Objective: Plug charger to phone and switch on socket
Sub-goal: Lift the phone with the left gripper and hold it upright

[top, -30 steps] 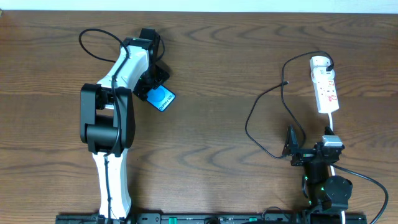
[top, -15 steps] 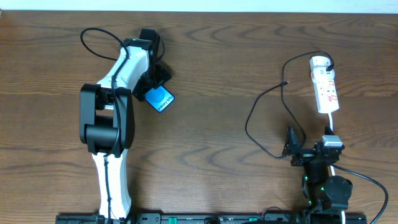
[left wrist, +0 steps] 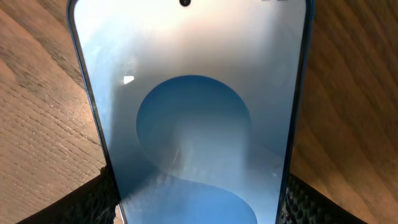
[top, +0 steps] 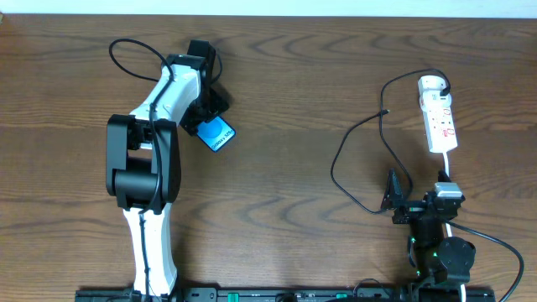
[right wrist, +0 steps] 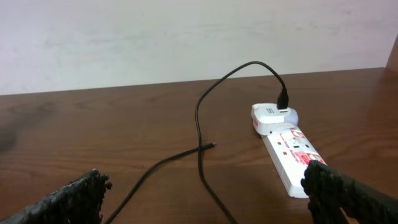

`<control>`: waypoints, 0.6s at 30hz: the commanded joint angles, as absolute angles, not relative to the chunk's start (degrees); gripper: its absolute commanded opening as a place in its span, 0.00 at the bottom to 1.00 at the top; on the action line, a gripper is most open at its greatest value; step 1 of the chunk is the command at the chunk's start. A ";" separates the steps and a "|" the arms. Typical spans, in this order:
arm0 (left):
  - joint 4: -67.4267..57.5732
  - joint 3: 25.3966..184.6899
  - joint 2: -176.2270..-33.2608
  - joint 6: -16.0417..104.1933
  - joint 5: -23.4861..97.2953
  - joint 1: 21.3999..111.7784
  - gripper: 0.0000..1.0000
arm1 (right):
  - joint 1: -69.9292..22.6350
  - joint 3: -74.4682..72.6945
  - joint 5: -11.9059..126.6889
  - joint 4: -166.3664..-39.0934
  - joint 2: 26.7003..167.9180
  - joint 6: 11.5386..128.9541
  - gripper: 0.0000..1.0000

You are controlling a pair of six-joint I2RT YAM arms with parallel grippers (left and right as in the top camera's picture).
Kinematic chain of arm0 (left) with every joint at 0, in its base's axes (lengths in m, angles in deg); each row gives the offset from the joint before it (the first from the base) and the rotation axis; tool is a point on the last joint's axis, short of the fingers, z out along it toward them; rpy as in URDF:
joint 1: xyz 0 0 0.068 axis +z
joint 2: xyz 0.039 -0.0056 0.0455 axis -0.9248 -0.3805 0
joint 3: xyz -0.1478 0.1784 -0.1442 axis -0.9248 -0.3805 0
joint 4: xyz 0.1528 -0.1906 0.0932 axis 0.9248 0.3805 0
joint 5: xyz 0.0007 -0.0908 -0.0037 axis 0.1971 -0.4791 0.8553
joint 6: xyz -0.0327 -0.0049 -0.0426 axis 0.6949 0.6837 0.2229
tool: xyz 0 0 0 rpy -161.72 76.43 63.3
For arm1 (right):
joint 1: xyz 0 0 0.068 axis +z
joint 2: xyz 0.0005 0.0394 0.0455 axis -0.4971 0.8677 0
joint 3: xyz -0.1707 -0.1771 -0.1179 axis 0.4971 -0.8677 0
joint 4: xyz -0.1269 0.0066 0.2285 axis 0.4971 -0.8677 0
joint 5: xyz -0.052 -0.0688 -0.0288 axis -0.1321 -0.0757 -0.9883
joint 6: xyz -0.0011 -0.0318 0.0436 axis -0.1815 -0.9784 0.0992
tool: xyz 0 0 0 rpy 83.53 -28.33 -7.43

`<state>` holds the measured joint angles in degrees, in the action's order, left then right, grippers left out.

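The phone [top: 218, 136], with a bright blue screen, lies at the left of the table and fills the left wrist view [left wrist: 193, 112]. My left gripper [top: 206, 116] has a finger on each long edge of the phone [left wrist: 199, 208] and is shut on it. The white socket strip [top: 438, 117] lies at the far right and shows in the right wrist view [right wrist: 289, 152]. The charger cable [top: 336, 164] runs from the strip's far end in a loop. Its plug tip [top: 384, 111] lies loose on the table [right wrist: 213, 145]. My right gripper [top: 391, 195] is open and empty [right wrist: 205, 208], near the cable loop.
The wooden table [top: 285, 184] carries a thicker black robot cable [top: 126, 59] that loops at the far left behind the left arm. The strip's white cord [top: 447, 172] runs toward the right arm's base [top: 440, 252].
My left gripper has closed very slightly on the phone. The right arm, cable and strip have not moved.
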<state>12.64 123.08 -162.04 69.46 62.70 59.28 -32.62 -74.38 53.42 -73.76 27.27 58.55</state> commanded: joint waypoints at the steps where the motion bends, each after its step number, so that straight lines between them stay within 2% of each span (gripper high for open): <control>1: 14.71 121.41 -163.75 66.01 63.42 59.15 0.71 | -32.38 -74.45 53.56 -74.02 26.88 59.08 0.99; 10: 17.77 121.79 -156.40 63.58 62.04 59.15 0.71 | -32.38 -74.45 53.53 -74.02 26.88 59.08 0.99; 18: 18.25 121.79 -151.20 59.67 48.47 59.15 0.71 | -32.38 -74.45 53.53 -74.02 26.88 59.08 0.99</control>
